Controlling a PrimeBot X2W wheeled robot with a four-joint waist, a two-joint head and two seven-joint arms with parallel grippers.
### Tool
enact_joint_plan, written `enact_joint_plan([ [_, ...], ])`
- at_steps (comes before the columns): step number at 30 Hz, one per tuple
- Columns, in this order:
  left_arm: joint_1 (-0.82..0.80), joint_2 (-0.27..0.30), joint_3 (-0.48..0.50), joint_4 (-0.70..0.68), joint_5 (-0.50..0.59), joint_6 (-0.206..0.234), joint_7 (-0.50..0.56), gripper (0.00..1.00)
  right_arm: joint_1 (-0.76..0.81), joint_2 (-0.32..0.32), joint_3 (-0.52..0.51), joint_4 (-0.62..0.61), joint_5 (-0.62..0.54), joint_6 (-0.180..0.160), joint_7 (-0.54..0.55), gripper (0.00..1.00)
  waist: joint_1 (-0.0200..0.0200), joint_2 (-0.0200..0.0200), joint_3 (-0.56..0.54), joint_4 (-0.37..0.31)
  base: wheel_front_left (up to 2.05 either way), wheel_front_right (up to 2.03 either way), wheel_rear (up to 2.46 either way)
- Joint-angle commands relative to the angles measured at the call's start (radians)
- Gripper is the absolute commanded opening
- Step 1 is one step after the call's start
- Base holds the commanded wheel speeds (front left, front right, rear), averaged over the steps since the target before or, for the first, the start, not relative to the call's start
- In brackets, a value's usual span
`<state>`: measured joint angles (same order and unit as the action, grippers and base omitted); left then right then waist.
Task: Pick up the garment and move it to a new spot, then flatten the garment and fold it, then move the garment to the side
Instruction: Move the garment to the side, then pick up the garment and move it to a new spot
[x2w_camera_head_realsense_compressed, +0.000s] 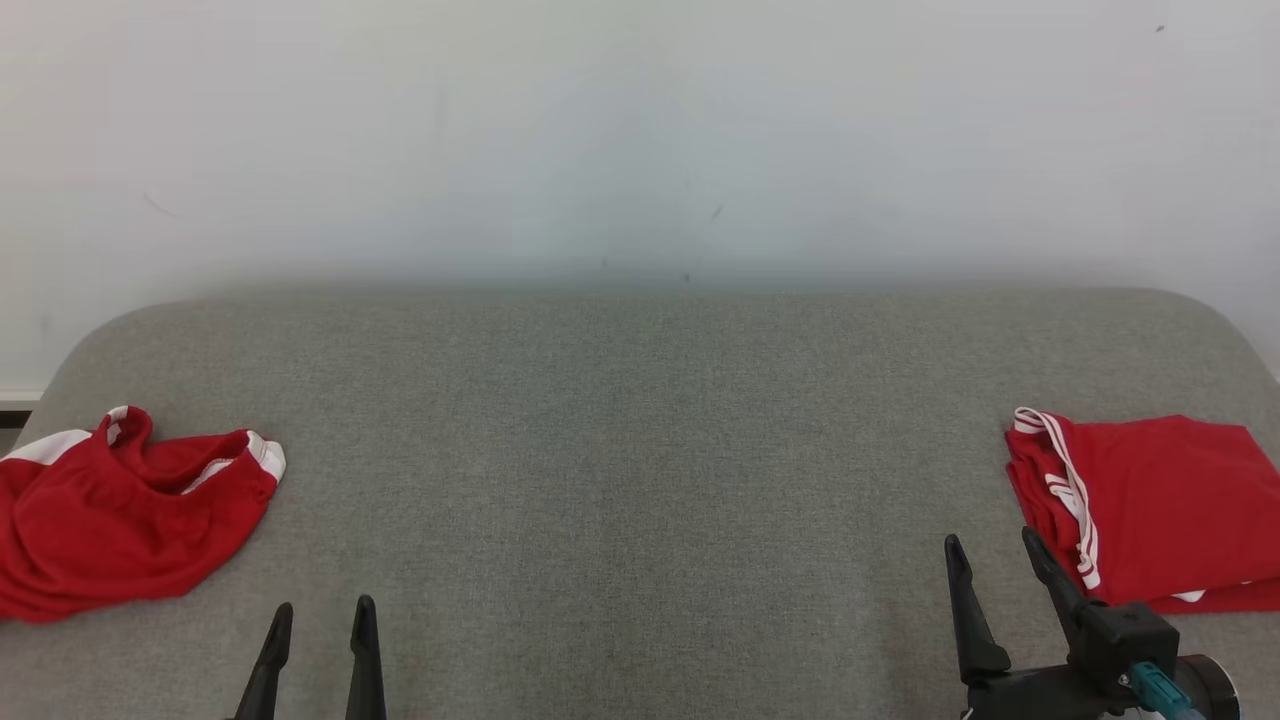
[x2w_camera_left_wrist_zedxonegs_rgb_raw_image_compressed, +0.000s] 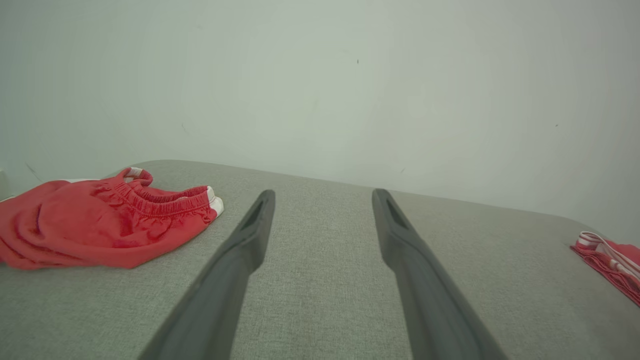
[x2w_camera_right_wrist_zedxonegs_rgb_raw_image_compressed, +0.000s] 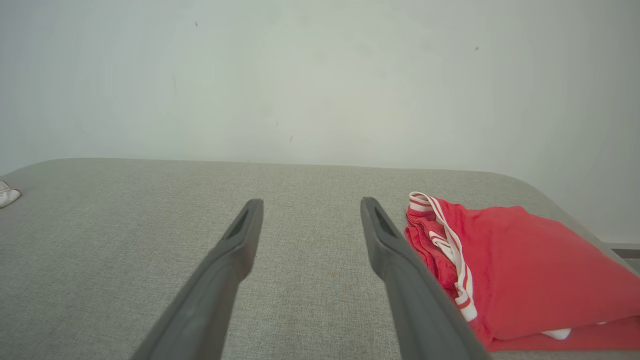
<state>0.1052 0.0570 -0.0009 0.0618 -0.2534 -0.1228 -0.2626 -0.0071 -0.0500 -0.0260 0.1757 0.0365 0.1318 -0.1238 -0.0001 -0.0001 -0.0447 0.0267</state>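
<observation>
A wide grey fabric surface (x2w_camera_head_realsense_compressed: 640, 450) fills the lower half of the head view, with a plain white wall (x2w_camera_head_realsense_compressed: 640, 130) across the top. At the lower left edge of the frame lies a crumpled red garment (x2w_camera_head_realsense_compressed: 125, 510) with white trim, bunched and unfolded, its elastic waistband showing. At the lower right edge lies a folded red garment (x2w_camera_head_realsense_compressed: 1150, 510) with white side stripes, in a neat flat stack. The left gripper (x2w_camera_head_realsense_compressed: 325, 605) rises from the bottom edge, just right of the crumpled garment and not touching it, its two dark fingers spread apart and empty. The right gripper (x2w_camera_head_realsense_compressed: 992, 537) stands at the lower right, just beside the folded garment's striped edge, fingers likewise spread and holding nothing.
</observation>
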Motion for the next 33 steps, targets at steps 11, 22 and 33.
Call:
enact_joint_plan([
  [11, -0.004, 0.002, -0.011, 0.042, -0.006, -0.009, -0.003, 1.0, 0.01, -0.001, -0.001, 0.004, 0.006, -0.002, 0.012, 1.0, 0.0001, 0.0001, 0.008, 0.001, 0.0, 0.0, 0.0],
  [22, -0.015, 0.001, -0.023, 0.049, -0.003, -0.007, -0.003, 1.0, 0.025, -0.001, -0.002, 0.005, 0.0, -0.002, 0.014, 1.0, 0.0001, 0.0001, 0.01, 0.05, 0.0, 0.0, 0.0],
  [33, 0.021, 0.009, -0.014, 0.038, 0.027, -0.006, -0.003, 1.0, 0.043, 0.0, 0.024, 0.01, 0.026, -0.002, -0.001, 1.0, 0.0001, 0.0001, -0.002, 0.274, 0.0, 0.0, 0.0],
])
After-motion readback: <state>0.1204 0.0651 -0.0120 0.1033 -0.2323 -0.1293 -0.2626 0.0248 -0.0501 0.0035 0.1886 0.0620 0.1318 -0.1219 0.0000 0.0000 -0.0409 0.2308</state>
